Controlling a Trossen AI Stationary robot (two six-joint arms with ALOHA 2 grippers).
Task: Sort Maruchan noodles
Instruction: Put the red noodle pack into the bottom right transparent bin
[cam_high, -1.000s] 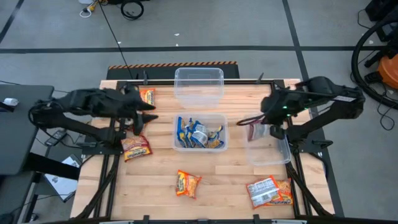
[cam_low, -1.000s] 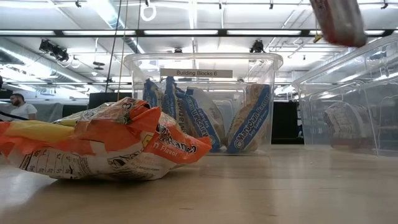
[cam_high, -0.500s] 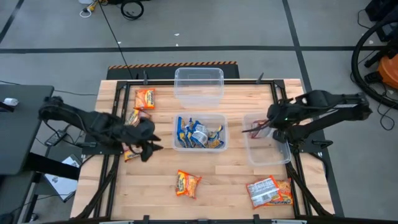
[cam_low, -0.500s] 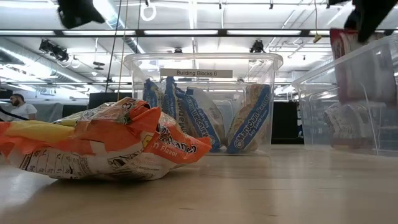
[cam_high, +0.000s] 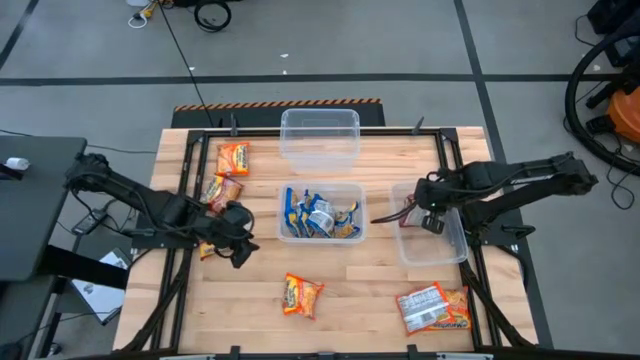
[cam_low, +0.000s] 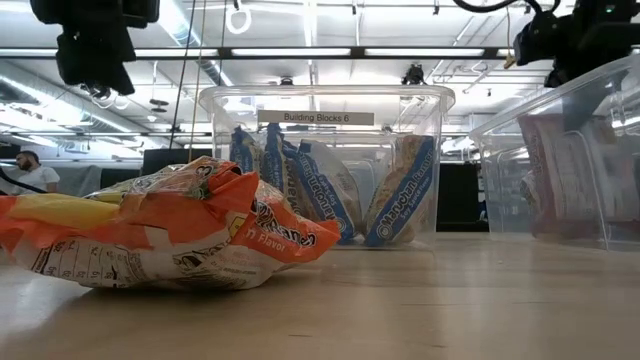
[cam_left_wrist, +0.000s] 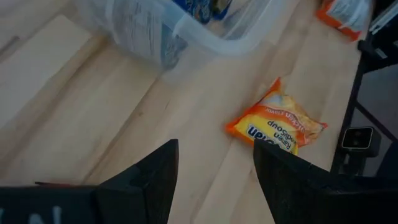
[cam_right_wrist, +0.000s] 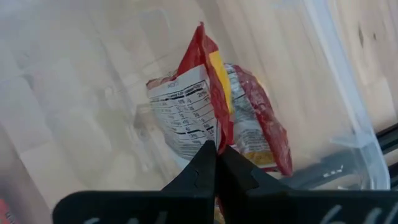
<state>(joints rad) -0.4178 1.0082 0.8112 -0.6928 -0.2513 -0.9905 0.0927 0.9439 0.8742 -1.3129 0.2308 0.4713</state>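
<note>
- The left gripper (cam_high: 238, 252) hangs well above the left part of the wooden table (cam_high: 350, 295), its fingers (cam_left_wrist: 155, 177) spread apart with nothing between them; an orange packet (cam_high: 207, 249) lies partly hidden just under the arm.
- Two more orange ramen packets sit on the left side farther back: one (cam_high: 233, 157) near the rear edge, another (cam_high: 224, 189) just in front of it.
- In the left wrist view an orange ramen packet (cam_left_wrist: 275, 121) lies flat on the wood beyond the fingertips, apart from them.
- An empty clear tub (cam_high: 319, 139) stands at the middle rear.
- The middle clear tub (cam_high: 322, 237) holds the blue-silver packets (cam_high: 320, 216), standing on edge against each other.
- One orange packet (cam_high: 302, 294) lies alone toward the front, in the middle.
- A red-white packet pair (cam_high: 433, 308) lies at the front right.
- The right gripper (cam_high: 412, 209) is down inside the right clear tub (cam_high: 432, 250), fingertips pressed together on the edge of a red-white packet (cam_right_wrist: 199, 109), which stands against another red packet (cam_right_wrist: 258, 130) in the tub.
</note>
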